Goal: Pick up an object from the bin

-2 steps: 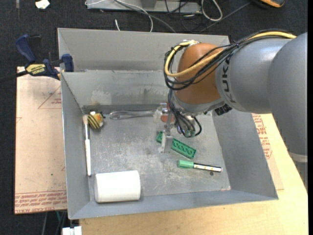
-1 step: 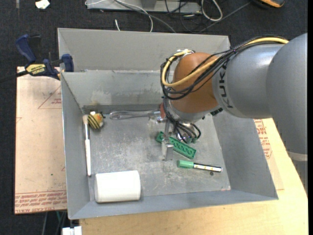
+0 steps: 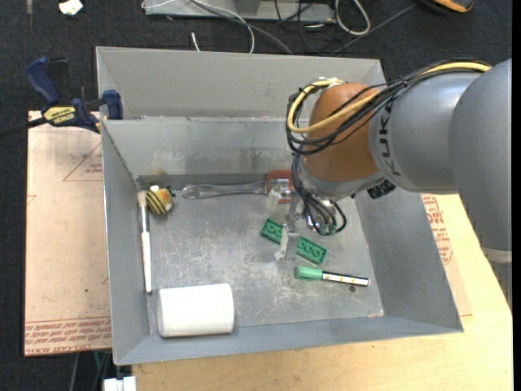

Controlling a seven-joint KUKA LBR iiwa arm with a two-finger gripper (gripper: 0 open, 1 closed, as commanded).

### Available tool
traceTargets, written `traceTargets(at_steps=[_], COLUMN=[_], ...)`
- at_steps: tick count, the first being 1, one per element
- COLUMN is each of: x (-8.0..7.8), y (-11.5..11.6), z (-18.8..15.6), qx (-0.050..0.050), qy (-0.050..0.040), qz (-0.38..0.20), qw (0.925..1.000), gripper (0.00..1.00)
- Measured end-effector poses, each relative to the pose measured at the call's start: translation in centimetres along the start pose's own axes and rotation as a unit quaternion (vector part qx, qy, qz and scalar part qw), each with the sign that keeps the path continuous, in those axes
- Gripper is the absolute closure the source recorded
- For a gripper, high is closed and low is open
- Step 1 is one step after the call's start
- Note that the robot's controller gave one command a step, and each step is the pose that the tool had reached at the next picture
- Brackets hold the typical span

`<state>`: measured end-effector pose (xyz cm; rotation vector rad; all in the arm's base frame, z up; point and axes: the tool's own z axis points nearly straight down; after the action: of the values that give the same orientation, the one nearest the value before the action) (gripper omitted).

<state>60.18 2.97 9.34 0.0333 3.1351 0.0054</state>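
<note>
Item: one long green brick, right of centre on the bin [image 3: 203,255] floor.
- **Left end** [image 3: 272,232]: squarish, tilted.
- **Right end** [image 3: 311,251]: the brick's long axis runs upper left to lower right.
- **Gripper** [image 3: 285,249]: low at the middle of the brick. You cannot tell its grip state.
- **Advice:** centre over the brick and close across its short width.
- **Nearby:** green-capped pen [image 3: 332,278] just below, and white block [image 3: 195,309] at lower left.

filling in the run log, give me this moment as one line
gripper low over bin middle | at it: green block | nearer front: green-capped pen | left side: white block, brush
</note>
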Motion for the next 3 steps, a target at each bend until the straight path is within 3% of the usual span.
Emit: traceTargets(at_steps=[1,2,3], x=[-0.3,6.3,6.3], y=[-1.8,-10.1,-10.1], z=[-0.1,2.2,2.2], qx=[-0.001,0.0,0.0], qy=[-0.0009,-0.0009,-0.0009], qz=[-0.006,0.029,0.03], qw=[1.0,0.9996,0.9996], gripper=[0.0,1.0,1.0])
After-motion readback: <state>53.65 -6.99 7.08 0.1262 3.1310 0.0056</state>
